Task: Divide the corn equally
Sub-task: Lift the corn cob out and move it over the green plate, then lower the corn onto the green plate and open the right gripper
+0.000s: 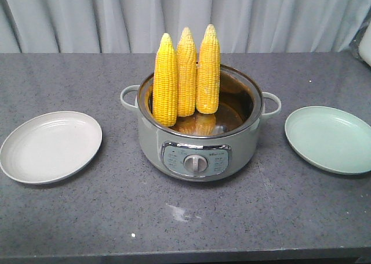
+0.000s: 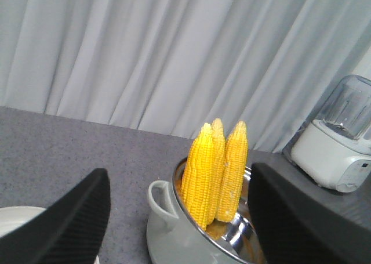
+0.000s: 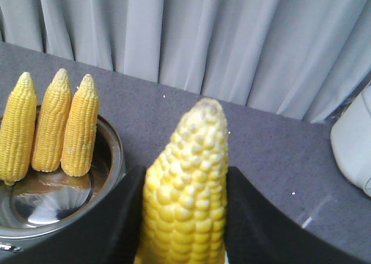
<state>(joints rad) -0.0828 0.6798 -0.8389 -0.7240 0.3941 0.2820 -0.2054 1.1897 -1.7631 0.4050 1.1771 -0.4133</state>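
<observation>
The left tool (image 2: 178, 170) has its two black fingers (image 2: 69, 223) spread wide with nothing between them. In its wrist view it looks past them at the pot. The front view shows neither arm.

Farthest left on the grey speckled bench (image 1: 69, 217) lies a white plate (image 1: 49, 147), well apart from the pot. At the middle stands a grey electric pot (image 1: 152, 137) with a side handle at each end and a dial (image 1: 196, 163) on its front panel. Three cobs stand upright in it, tips up and close together: the left cob (image 1: 165, 81) leans on the near rim, the middle cob (image 1: 186, 72) is set slightly behind it, and the right cob (image 1: 208, 69) is just beside that one. Right of the pot lies a pale green plate (image 1: 327, 139), also well apart.

The right tool (image 3: 185, 171) is closed on a fourth cob (image 3: 185, 206), a finger pressed to each side and the pale tip pointing up. In that wrist view the pot lies to its left. A white blender (image 2: 339, 142) stands at the bench's far right, before the grey curtain (image 1: 87, 14).
</observation>
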